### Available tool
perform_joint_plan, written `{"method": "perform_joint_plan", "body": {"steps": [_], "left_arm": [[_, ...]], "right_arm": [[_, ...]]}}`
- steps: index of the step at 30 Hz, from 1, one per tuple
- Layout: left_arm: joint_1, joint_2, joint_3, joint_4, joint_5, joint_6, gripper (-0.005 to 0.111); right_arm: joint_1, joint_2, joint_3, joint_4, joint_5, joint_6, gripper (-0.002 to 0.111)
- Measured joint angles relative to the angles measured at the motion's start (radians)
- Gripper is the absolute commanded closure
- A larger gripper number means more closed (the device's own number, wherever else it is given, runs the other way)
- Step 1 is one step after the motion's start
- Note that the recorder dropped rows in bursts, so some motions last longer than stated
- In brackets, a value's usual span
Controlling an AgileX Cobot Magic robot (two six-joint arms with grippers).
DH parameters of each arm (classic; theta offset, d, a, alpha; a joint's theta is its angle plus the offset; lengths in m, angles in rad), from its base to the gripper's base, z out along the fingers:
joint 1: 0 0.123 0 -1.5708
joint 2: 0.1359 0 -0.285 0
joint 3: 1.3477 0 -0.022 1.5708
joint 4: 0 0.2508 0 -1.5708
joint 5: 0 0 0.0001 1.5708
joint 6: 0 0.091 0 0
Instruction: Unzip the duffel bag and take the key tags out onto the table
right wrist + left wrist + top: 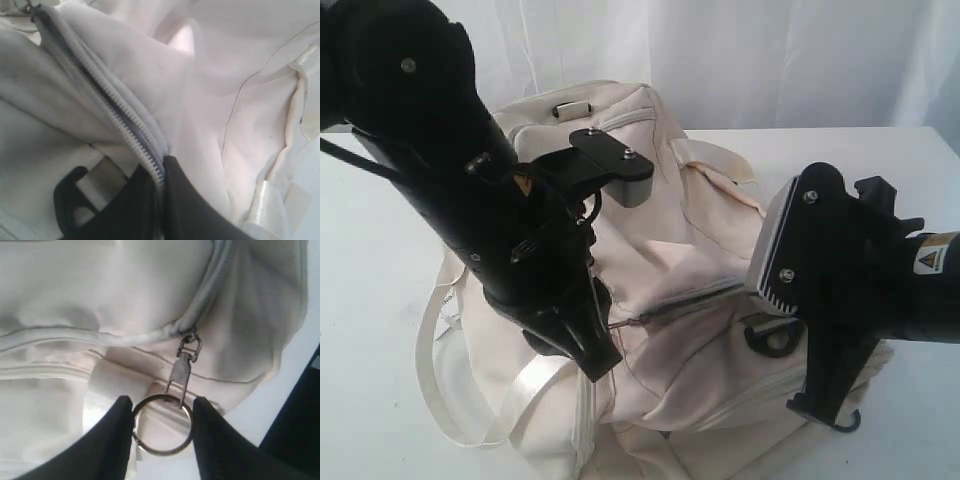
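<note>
Soft, light, floppy bag [660, 250] slumped on the table [380, 250], partly unzipped; key tags out of sight. Left tool [162, 407] pinched across the stiff metal pull ring [162, 452]: best hold there. Right tool [161, 172] clamped on the zipper [110, 107] seam, bracing slack cloth likely to bunch.

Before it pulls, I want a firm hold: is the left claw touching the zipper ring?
Touching. Left wrist view: left claw presses the ring on both sides.
</note>
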Motion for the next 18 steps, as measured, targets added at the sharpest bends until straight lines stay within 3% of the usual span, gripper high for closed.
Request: {"method": "perform_joint_plan", "body": {"steps": [10, 18], "left_arm": [[-0.002, 0.0, 0.004, 0.298, 0.013, -0.179, 0.107], [-0.01, -0.002, 0.083, 0.481, -0.048, -0.32, 0.107]], "right_arm": [[0.0, 0.0, 0.0, 0.0, 0.0, 0.024, 0.108], [0.0, 0.0, 0.0, 0.011, -0.014, 0.033, 0.105]]}}
